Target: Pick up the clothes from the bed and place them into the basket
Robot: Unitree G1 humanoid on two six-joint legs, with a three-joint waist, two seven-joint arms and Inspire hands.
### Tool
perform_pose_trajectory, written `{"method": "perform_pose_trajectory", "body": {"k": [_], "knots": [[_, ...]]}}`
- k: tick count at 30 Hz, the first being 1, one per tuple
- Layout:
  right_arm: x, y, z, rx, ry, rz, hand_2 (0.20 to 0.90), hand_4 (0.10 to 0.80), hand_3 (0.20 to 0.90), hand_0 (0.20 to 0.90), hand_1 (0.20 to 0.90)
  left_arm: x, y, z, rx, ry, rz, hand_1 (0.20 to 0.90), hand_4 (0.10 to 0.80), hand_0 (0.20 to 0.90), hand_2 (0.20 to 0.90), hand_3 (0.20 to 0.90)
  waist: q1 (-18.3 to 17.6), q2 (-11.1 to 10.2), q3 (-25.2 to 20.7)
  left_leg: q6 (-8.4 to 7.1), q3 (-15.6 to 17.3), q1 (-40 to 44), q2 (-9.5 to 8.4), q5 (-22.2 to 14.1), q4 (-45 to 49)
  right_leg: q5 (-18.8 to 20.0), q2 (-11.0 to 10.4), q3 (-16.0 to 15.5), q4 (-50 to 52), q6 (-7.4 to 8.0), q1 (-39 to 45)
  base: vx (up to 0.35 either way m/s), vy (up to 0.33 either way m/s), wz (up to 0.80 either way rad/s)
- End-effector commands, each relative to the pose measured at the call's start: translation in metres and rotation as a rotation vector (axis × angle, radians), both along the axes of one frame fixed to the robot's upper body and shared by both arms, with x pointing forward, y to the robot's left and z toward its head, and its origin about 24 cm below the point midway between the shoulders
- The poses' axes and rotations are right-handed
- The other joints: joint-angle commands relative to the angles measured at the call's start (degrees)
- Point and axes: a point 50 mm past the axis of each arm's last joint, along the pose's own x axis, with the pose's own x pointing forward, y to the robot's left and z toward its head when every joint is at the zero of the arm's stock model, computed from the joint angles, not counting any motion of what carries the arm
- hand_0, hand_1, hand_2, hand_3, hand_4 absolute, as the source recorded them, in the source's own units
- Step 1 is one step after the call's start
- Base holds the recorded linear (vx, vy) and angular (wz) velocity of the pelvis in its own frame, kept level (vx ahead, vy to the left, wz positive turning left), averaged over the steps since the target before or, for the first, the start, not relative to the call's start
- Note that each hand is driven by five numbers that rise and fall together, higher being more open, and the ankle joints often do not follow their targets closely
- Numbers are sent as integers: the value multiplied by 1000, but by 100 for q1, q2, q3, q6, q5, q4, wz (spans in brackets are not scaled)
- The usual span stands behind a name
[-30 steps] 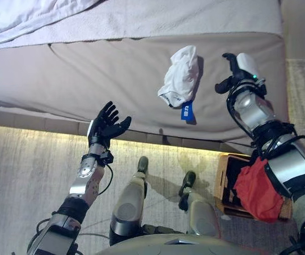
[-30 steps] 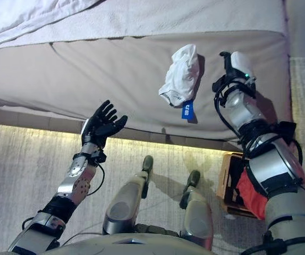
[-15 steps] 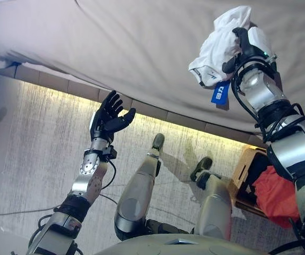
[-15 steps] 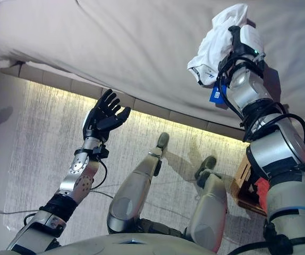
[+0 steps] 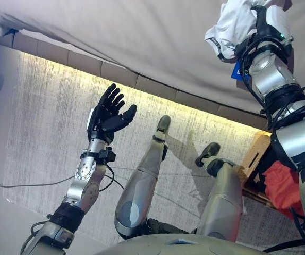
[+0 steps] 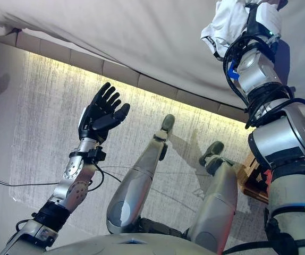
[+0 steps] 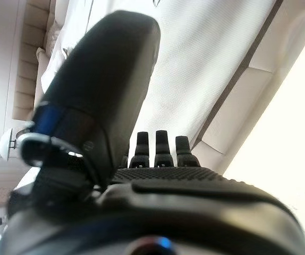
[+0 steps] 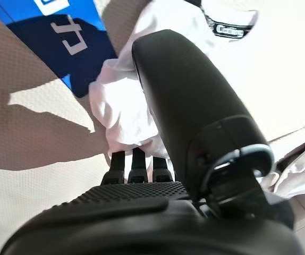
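Note:
A crumpled white garment (image 5: 231, 24) with a blue tag (image 5: 236, 70) lies on the beige bed (image 5: 142, 32) near its front edge. My right hand (image 5: 265, 24) is at the garment's right side. In the right wrist view its fingers (image 8: 134, 164) are straight, with their tips against the white garment (image 8: 123, 114), and the thumb stands over the cloth. The blue tag (image 8: 73, 37) lies just past it. My left hand (image 5: 107, 114) is open and empty, raised over the floor in front of the bed. A wooden basket (image 5: 251, 159) stands on the floor at the lower right.
A red cloth (image 5: 281, 183) lies in the basket, partly behind my right arm. The bed's lit base (image 5: 115, 74) runs across the view. A pale striped rug (image 5: 46, 133) covers the floor in front.
The camera has tilted, so the whole scene has shifted. My right hand stood to the right of the white garment and now reaches onto it. The left hand has stayed open.

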Motion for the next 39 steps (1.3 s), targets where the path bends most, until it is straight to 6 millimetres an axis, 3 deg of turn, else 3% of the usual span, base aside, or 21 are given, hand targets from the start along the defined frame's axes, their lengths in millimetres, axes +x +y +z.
{"method": "perform_pose_trajectory", "body": {"k": [1,2,15,22,26,31,34,39], "knots": [[-13,-18,53,-90,-80,-57,495,328,428,495,495,-9,5,42,-61,-223,-2,900,800,900,900,900,160,442,-201,435,358,-79,-122,-1086,750,-290,519,185,228,-130,124,0,0,0],[-13,-18,54,-90,-80,-56,300,100,200,300,300,-9,6,42,-61,-223,-2,900,800,900,900,900,160,442,-201,438,361,-82,-121,-1088,754,-293,522,186,232,-132,120,-7,-32,-2],[-16,-25,52,-96,-136,-64,300,100,200,300,300,-6,9,44,-37,-227,0,900,800,900,900,900,12,286,-201,390,393,606,-38,-1177,588,-244,561,182,-30,-126,780,-4,-7,-3],[-24,-42,48,-101,-133,-77,300,100,200,300,300,2,12,45,-9,-217,12,900,800,900,900,900,-225,-5,-201,311,490,1875,161,-1126,-1,-112,584,196,-774,-61,2036,13,0,-18],[-30,-48,47,-109,-155,-35,300,100,200,300,300,5,15,39,35,-174,29,900,800,900,900,900,-477,-225,-268,271,666,2696,378,-886,-614,237,704,283,-1656,-13,2834,-15,19,-26],[-42,-60,19,-87,-131,30,300,100,200,300,300,4,24,20,107,-58,93,900,800,900,900,900,-869,-511,-783,219,960,3380,609,-804,-1230,533,856,536,-2597,120,3502,116,4,-37],[-57,-72,-21,4,-118,53,300,100,200,300,300,2,37,0,146,55,146,900,800,900,900,900,-1239,-704,-1214,202,1186,3900,713,-738,-1730,746,995,863,-3216,266,3944,158,-21,-28],[-86,-78,-102,103,4,37,300,100,200,300,300,-2,37,-29,178,202,194,900,800,900,900,900,-1728,-882,-1749,190,1528,4521,907,-637,-2371,1057,1145,1298,-3780,434,4287,105,-37,-40]]}}
